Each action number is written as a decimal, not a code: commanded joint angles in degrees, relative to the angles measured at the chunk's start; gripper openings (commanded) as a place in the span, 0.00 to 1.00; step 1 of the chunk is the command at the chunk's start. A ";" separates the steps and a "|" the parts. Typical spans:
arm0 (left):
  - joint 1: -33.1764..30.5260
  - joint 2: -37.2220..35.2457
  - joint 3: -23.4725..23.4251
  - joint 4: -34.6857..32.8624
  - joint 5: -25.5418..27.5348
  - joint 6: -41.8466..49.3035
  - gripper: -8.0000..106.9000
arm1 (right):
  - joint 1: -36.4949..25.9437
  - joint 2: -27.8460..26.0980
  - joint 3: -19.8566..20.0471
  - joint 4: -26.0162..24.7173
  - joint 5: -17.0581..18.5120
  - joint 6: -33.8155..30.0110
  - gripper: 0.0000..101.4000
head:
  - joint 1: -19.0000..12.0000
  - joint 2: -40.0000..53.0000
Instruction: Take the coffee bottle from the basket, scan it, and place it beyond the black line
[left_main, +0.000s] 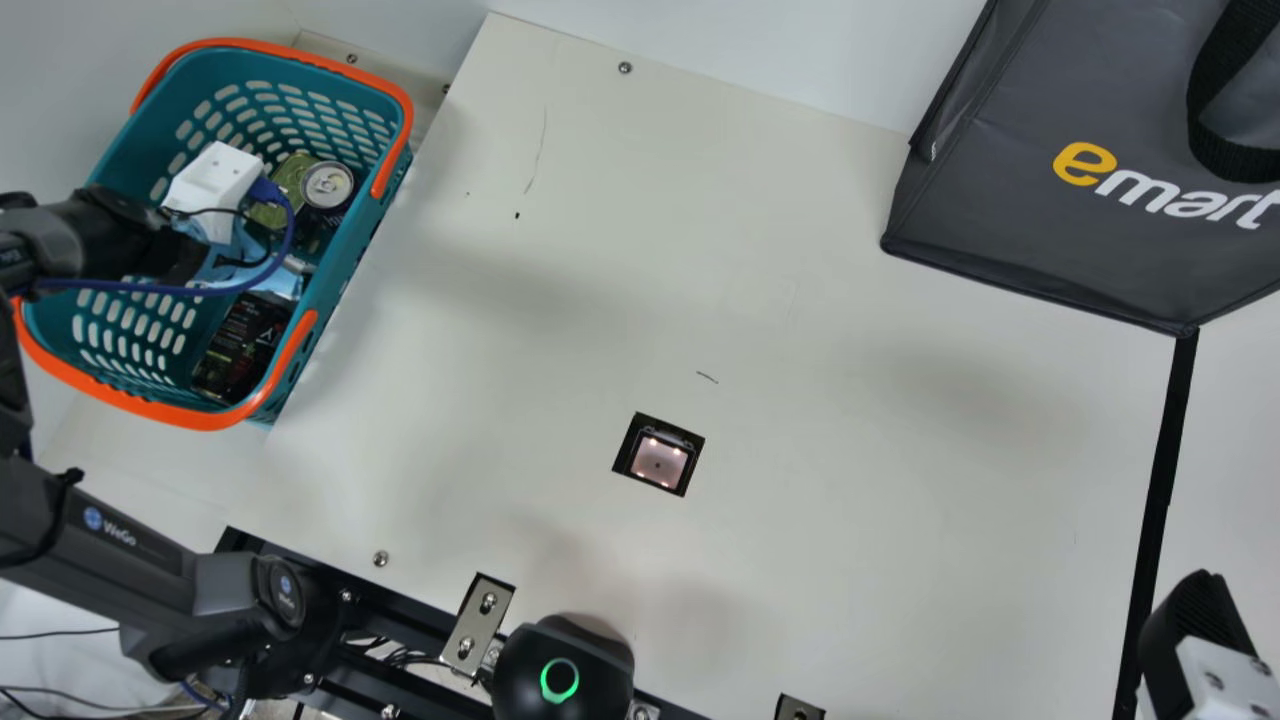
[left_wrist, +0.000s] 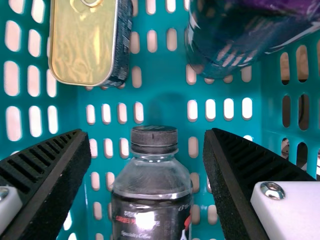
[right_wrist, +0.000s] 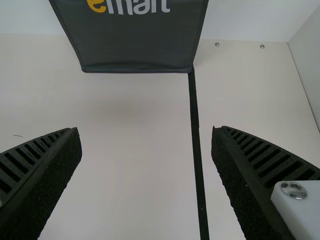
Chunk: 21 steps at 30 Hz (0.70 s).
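My left gripper (left_main: 225, 235) is down in the teal basket (left_main: 365, 240), its fingers largely hidden by its white housing and cable. In the left wrist view the left gripper (left_wrist: 147, 145) is open, with the coffee bottle (left_wrist: 152, 200) between its spread fingers, dark-capped and filled with dark liquid; contact on either side cannot be made out. My right gripper (left_main: 1195, 640) is at the lower right, over the black line (left_main: 1160, 480). The right wrist view has the right gripper (right_wrist: 146, 142) open with nothing held, the black line (right_wrist: 196, 135) running between its fingers.
A rectangular tin (left_wrist: 82, 45) and a dark can-like item (left_wrist: 225, 45) lie beside the bottle in the basket. The scanner window (left_main: 660, 458) is set into the mid-table. A dark grey bag (left_main: 1040, 240) stands at the back right, by the line's far end.
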<state>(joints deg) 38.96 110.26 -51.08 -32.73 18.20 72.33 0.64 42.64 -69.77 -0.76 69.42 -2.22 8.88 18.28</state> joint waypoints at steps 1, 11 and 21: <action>-0.35 0.38 0.30 0.13 -0.65 -0.61 0.85 | 0.00 0.00 0.00 0.00 0.00 0.00 0.90 | -0.96 0.14; -1.89 3.03 0.70 -1.06 -4.16 -1.16 0.85 | 0.00 0.00 0.00 0.00 0.00 0.00 0.90 | -0.96 0.14; -1.80 5.73 0.52 -3.38 -6.82 0.45 0.85 | 0.00 0.00 0.00 0.00 0.05 0.00 0.90 | -0.96 0.14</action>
<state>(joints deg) 37.00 115.82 -50.52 -35.86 11.52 72.54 0.64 42.64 -69.77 -0.76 69.47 -2.22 8.88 18.28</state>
